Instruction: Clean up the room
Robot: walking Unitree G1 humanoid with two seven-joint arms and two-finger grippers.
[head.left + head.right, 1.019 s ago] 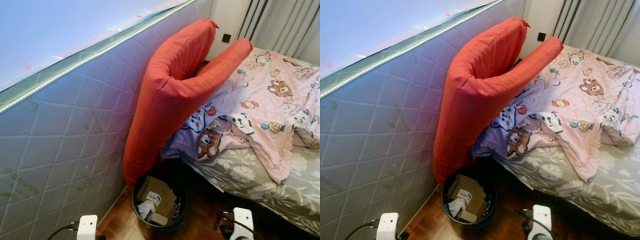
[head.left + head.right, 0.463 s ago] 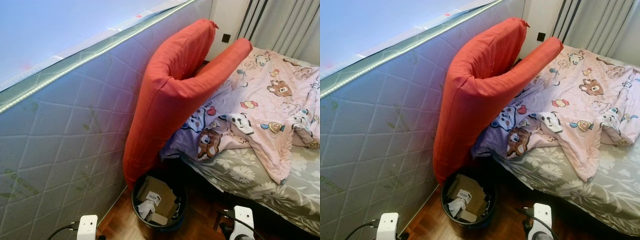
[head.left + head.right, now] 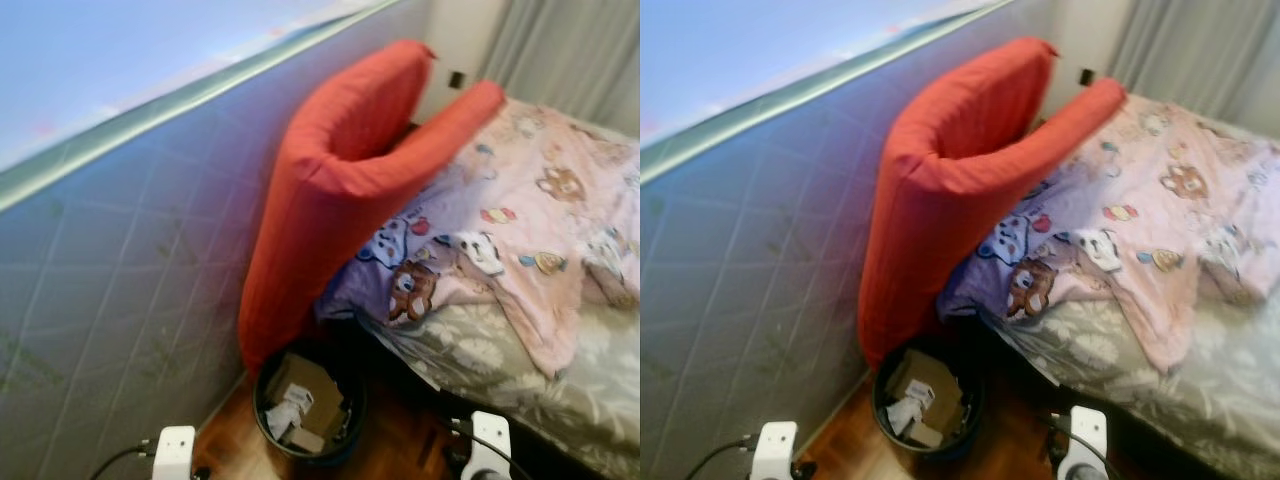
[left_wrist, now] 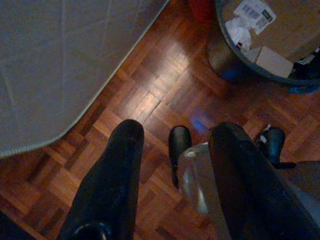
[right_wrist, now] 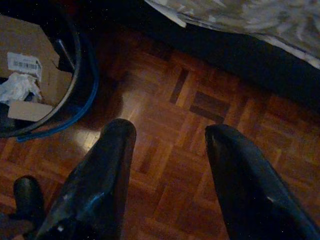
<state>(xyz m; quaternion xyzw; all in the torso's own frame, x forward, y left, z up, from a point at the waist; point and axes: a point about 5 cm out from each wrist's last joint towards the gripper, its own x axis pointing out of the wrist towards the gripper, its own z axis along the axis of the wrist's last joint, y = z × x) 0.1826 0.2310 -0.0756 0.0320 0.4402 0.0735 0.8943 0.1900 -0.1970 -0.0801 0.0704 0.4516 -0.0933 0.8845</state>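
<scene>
Head views now come through smeared, and the whole scene sits slightly shifted against the sharp pictures of half a second ago, so the camera is moving while the things stay put; I judge the robot is stepping or turning toward its next job, with nothing yet picked up. A thick red cushion (image 3: 340,190), soft and folded over on itself, leans between the upright quilted grey mattress (image 3: 130,290) and the bed (image 3: 520,360), where a crumpled pink cartoon-print blanket (image 3: 530,220) lies over a floral sheet. A round dark bin (image 3: 305,405) full of cardboard and crumpled paper stands on the glossy parquet floor (image 4: 150,95) below the cushion. Left gripper (image 4: 172,165) and right gripper (image 5: 167,150) hang low over the floor, jaws apart and empty.
</scene>
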